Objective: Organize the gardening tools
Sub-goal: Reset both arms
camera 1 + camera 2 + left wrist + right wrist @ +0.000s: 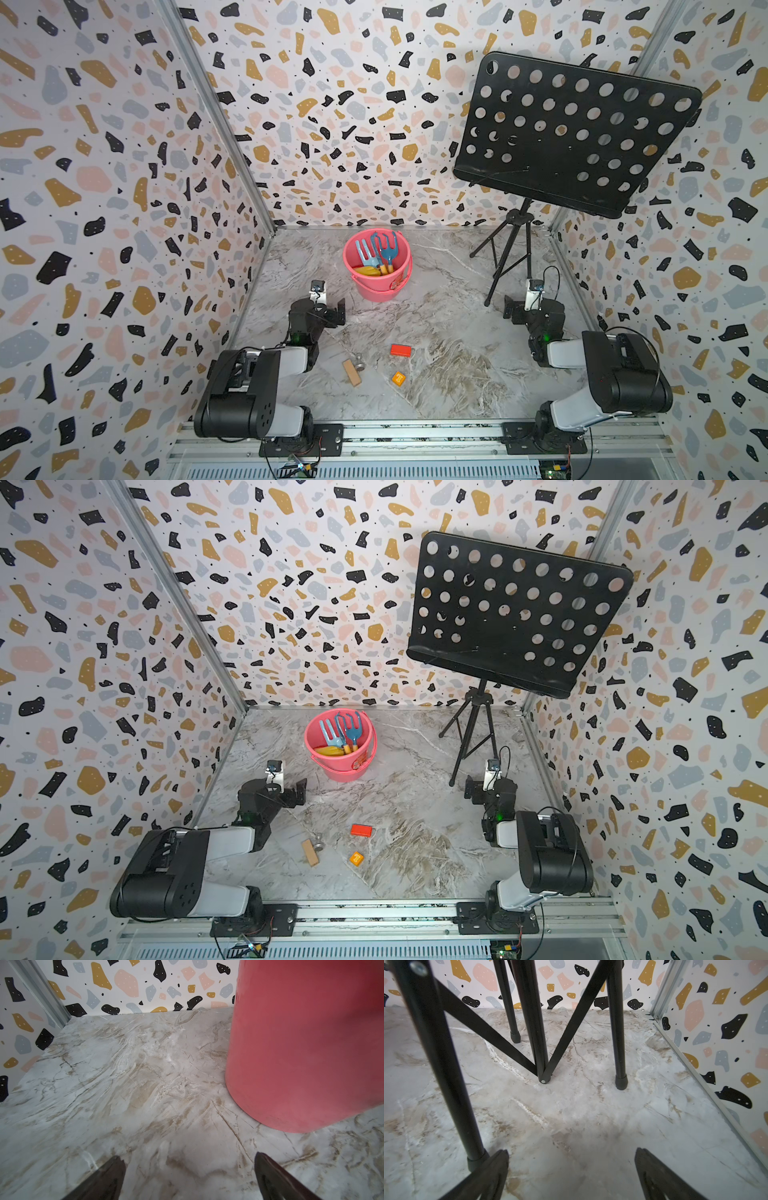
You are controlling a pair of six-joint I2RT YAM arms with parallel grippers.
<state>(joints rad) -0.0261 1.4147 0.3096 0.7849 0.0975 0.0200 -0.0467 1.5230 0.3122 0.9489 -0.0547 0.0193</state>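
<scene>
Gardening tools (388, 251): four visible, one bucket (382, 291); three blocks (400, 350).

No text is reading clearly. The small orange block (398, 378), lying well apart from the pink bucket (376, 291) on the robot's side of it, is showing 1 white character on top. It may be a T but is too small to settle. A sticker (395, 284) on the bucket's wall is showing print too small to read.
</scene>
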